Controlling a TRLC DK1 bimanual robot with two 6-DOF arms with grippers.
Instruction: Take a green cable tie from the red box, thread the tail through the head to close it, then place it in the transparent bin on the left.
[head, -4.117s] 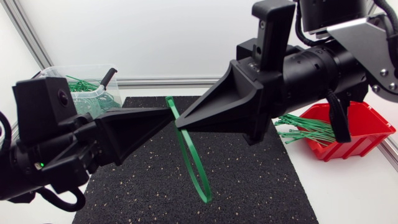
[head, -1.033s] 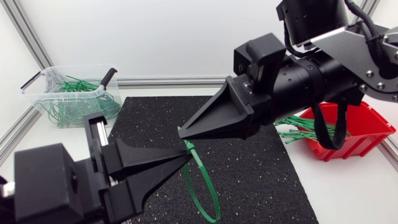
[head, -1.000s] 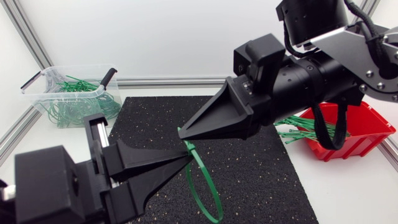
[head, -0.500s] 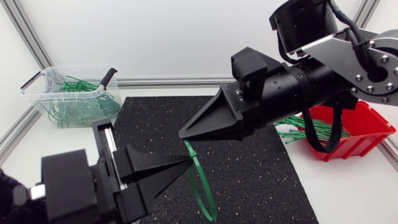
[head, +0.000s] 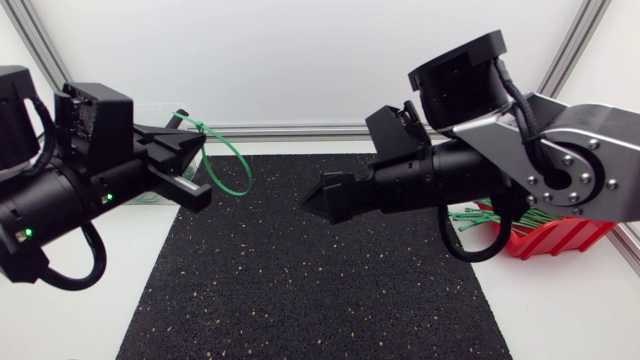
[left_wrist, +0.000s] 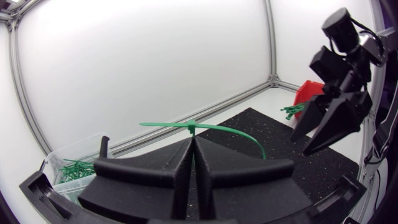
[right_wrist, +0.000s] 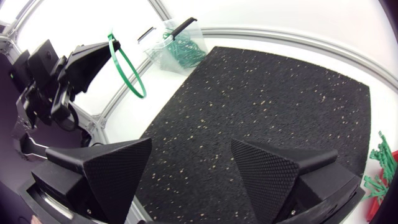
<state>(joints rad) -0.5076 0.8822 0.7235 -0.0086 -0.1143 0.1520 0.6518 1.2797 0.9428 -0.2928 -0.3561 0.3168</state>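
The closed green cable tie (head: 232, 165) is pinched just below its head by the left tool (head: 190, 135), held near the transparent bin (left_wrist: 57, 177) for dropping; the right tool (right_wrist: 191, 142) is spread, empty.
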